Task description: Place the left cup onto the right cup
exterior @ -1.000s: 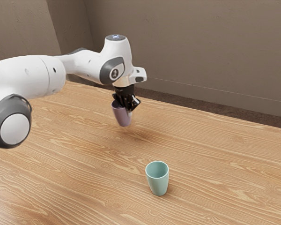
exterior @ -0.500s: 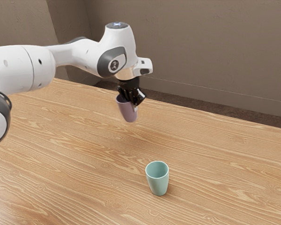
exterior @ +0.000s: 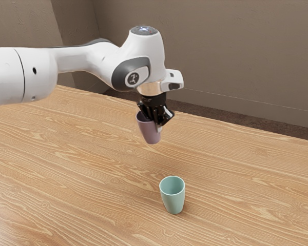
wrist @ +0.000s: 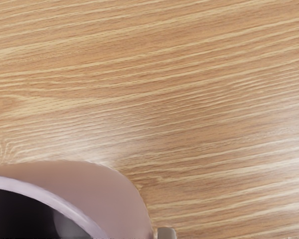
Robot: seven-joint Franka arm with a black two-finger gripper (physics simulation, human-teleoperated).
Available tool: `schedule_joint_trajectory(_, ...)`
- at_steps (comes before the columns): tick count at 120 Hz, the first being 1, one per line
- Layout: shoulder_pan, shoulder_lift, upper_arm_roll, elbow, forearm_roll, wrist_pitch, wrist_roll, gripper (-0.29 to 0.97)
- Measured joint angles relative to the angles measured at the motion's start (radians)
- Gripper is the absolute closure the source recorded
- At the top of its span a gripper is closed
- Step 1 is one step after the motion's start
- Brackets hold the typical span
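Purple cup (exterior: 150, 134) clamped in claw (exterior: 155, 121), above wood-grain table (exterior: 66, 154), teal cup (exterior: 172, 195) upright on it, grey walls (exterior: 236, 46) behind

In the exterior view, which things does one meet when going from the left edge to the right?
The white robot arm → pale purple cup held aloft → pale teal cup on the wooden table.

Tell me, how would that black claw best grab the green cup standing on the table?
Probably by its rim, from straight above: the green cup stands upright, mouth open upward. One finger goes inside the wall, one outside, much as the gripper seems to hold the purple cup.
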State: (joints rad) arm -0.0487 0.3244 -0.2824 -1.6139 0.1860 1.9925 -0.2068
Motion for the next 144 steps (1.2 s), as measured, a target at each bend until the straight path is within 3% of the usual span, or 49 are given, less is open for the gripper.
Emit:
schedule_joint_trajectory(83, 0.0, -0.107, -0.159, -0.106, 0.003, -0.026, -0.317, 0.78)
schedule_joint_trajectory(144, 0.001, -0.151, -0.222, -0.15, 0.002, -0.061, -0.526, 0.78)
